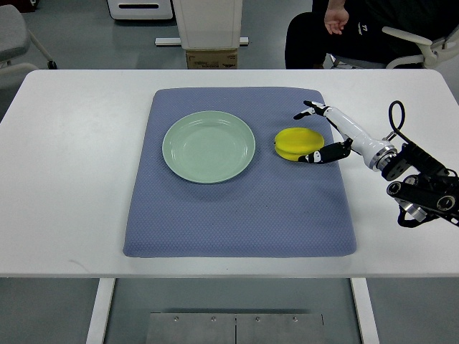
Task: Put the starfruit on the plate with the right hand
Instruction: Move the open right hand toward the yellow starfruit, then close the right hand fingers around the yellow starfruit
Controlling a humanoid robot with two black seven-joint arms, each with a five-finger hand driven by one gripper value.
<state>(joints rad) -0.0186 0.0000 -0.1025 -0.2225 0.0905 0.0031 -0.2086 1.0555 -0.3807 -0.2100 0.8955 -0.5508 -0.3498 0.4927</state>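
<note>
A yellow starfruit (pixel 297 142) lies on the blue mat (pixel 240 215), just right of the pale green plate (pixel 209 146), which holds nothing. My right hand (pixel 308 133) comes in from the right edge and sits beside the fruit's right side. Its fingers are spread: one black-tipped finger (pixel 308 109) reaches above the fruit, and the thumb (pixel 319 155) lies by the fruit's lower right edge. The hand is open and not closed on the fruit. My left arm does not show.
The mat lies on a white table (pixel 64 179). A seated person (pixel 344 36) in dark clothes is behind the far right edge, beside a white chair arm (pixel 419 43). A cardboard box (pixel 211 57) and a white stand are behind the far edge.
</note>
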